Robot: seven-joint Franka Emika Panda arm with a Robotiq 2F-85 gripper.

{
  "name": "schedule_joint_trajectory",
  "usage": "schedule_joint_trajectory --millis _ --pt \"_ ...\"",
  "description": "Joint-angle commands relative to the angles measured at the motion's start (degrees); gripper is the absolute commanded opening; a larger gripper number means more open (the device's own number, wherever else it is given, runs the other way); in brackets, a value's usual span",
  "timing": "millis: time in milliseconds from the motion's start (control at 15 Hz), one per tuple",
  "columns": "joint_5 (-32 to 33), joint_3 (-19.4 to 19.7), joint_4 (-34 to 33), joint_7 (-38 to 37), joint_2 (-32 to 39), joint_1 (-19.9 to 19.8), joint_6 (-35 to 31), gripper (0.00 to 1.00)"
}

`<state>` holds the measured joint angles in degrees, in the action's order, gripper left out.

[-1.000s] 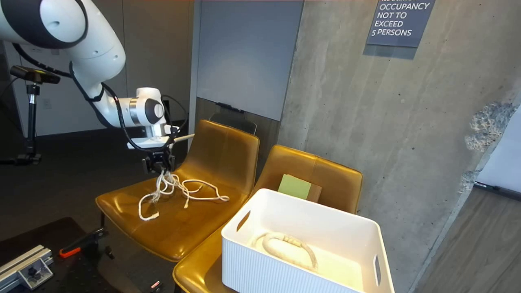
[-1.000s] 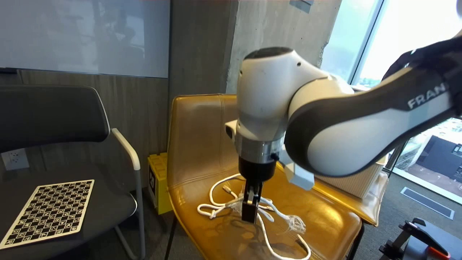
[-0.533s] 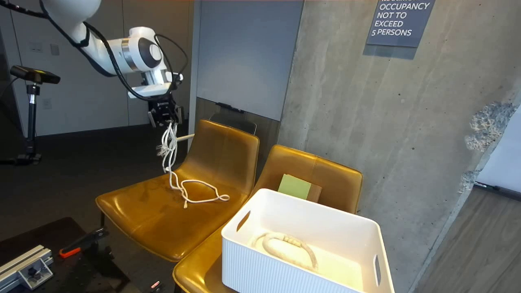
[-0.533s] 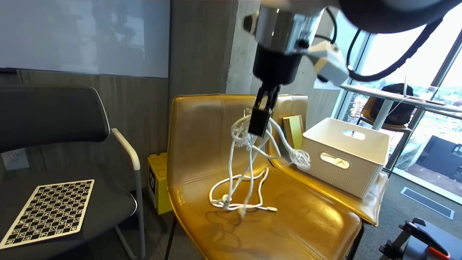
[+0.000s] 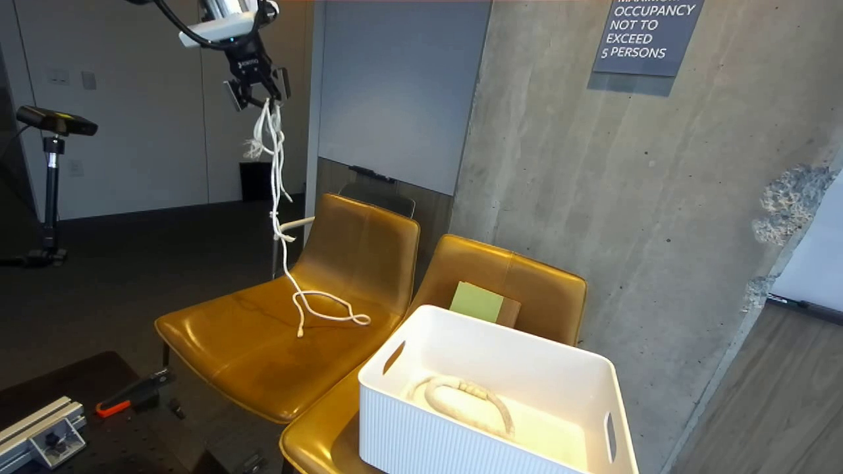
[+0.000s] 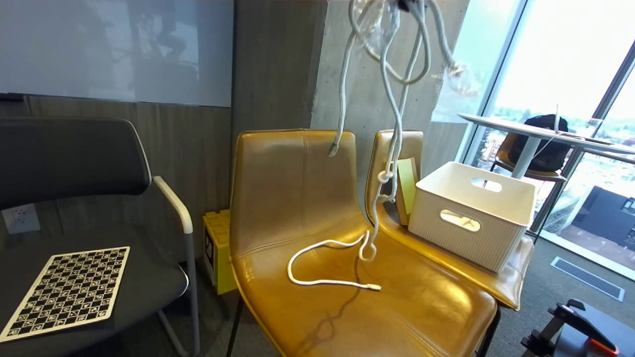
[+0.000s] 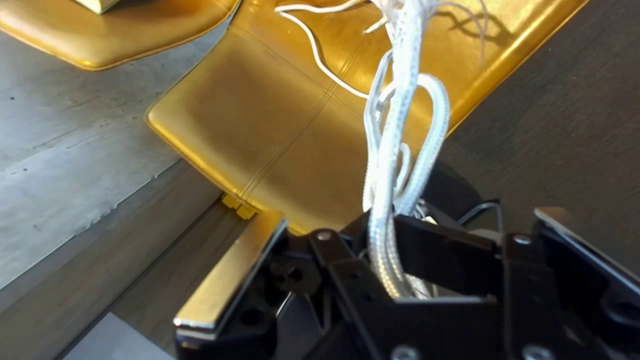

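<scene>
Gripper pinching white rope, bunched; loops & ends dangle directly below it, w/ 1 tail lying on tan chair underneath. Prob. light, limp, a bit slick; best held across several strands at the bunch, as loose tails could snag.

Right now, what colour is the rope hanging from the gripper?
White; the rope shows best in the wrist view, up close.
</scene>
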<state>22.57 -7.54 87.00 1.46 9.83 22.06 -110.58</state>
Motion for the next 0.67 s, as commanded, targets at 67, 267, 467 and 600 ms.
schedule_joint_trajectory --millis 67,267,467,600 --pt "0.99 -1.90 -10.51 4.80 -0.37 -2.66 7.62 0.00" --pt "1.16 -1.82 -17.16 7.27 0.48 -3.63 10.97 0.00" --pt "1.16 -0.53 -20.60 8.47 0.93 -3.14 12.27 0.00" --pt "1.25 -0.51 -21.87 8.60 1.16 -3.08 12.88 0.00"
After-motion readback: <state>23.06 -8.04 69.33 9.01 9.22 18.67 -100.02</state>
